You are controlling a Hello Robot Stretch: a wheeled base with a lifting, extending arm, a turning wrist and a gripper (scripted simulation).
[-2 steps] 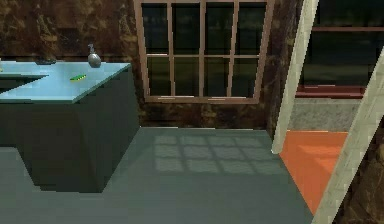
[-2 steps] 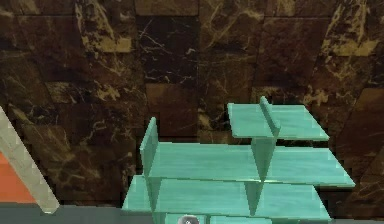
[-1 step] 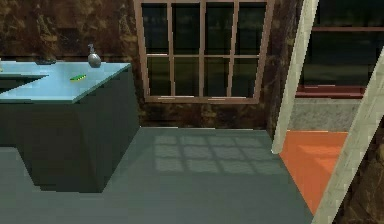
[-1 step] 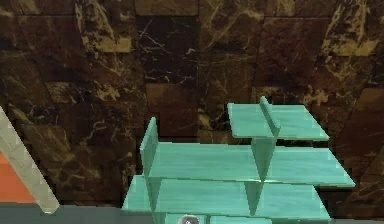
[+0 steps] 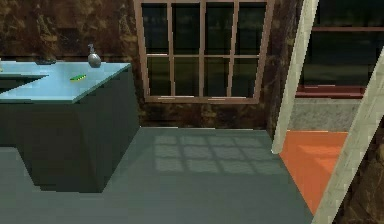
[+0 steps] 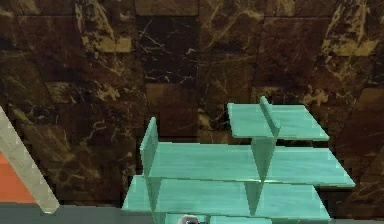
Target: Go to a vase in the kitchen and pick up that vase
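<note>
Already in sight, the grey round-bellied vase (image 5: 93, 56) stood on the far-left teal-topped bench (image 5: 95, 80); approach and pick-up remained, and the fingers' state could not be told.

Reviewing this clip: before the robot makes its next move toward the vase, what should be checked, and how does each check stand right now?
1. Vase located: ok. A grey vase stands on the blue-topped counter at the forward view's left, near the wall.
2. Route to the counter: ok. The floor ahead is bare.
3. Clutter around the vase: ok. A small green thing lies apart from it.
4. Vase on the arm's side: not ok. It lies ahead, and the arm side view faces teal shelves against a marble wall.
5. Reach height to the countertop: cannot tell.
</note>
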